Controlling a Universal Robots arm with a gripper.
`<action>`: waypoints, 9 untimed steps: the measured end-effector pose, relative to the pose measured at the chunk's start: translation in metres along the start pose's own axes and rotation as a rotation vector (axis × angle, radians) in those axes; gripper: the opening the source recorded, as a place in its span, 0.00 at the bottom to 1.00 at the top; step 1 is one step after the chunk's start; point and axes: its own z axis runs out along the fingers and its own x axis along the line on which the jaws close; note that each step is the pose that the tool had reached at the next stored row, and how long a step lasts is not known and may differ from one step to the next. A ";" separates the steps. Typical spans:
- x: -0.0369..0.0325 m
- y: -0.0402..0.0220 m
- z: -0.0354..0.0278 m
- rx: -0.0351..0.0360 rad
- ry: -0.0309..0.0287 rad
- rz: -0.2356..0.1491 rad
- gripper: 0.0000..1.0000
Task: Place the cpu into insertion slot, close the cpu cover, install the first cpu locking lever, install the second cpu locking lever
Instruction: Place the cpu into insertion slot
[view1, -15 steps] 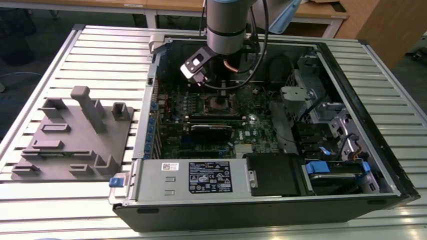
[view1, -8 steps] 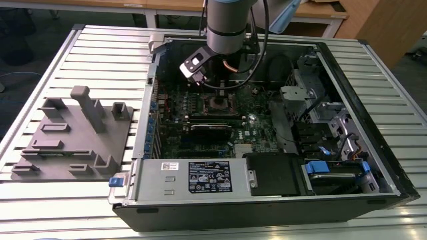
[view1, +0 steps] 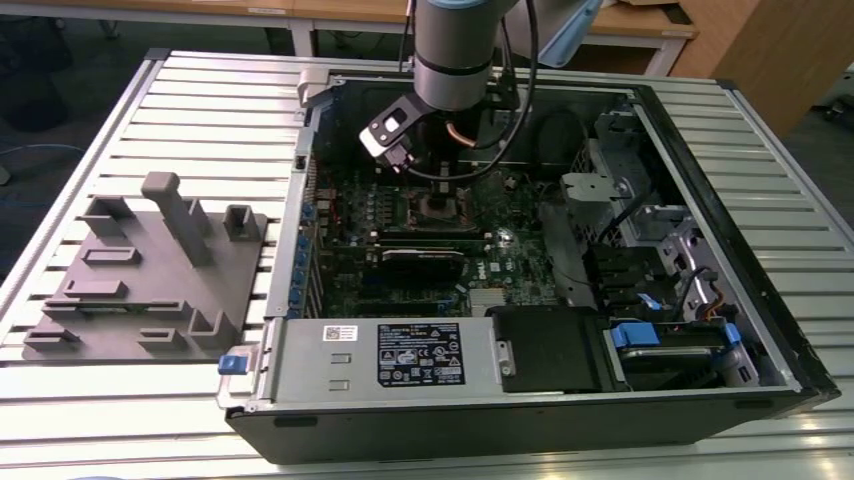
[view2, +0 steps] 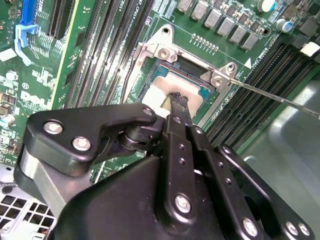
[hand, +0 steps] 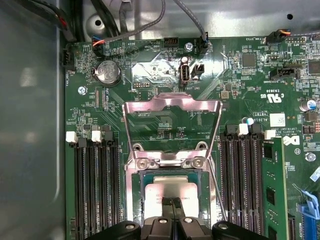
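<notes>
Nearest you in the exterior view, the dark open computer case lies on its side on the pale slatted metal bench. A silver power supply box with a label fills the case's near end. On the exterior view's left of the case, a grey moulded fixture with upright posts sits on the bench.

Further in, the grey robot arm comes down over the green motherboard. Your black two-fingered claw hangs straight over the socket with its fingers pressed together and nothing gripped between them. The tips look to be resting on the chip's top, though you can't be sure of contact from these angles.

The small flat square cpu with a pale silver-grey top already lies flat inside the square dark-rimmed insertion slot. In the second wrist view the chip sits just beyond the fingertips.

Just beyond the slot, the thin grey metal cpu cover frame with a cut-out centre is swung open, hinged at the slot's far edge. A thin wire locking lever sticks out unlatched beside the socket.
</notes>
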 end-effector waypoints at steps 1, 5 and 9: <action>0.0000 0.0000 0.0000 0.0000 0.0000 0.000 0.11; 0.0001 0.0000 0.0011 -0.0002 0.0004 0.000 0.11; -0.0002 -0.0002 0.0032 0.0004 -0.0007 0.000 0.11</action>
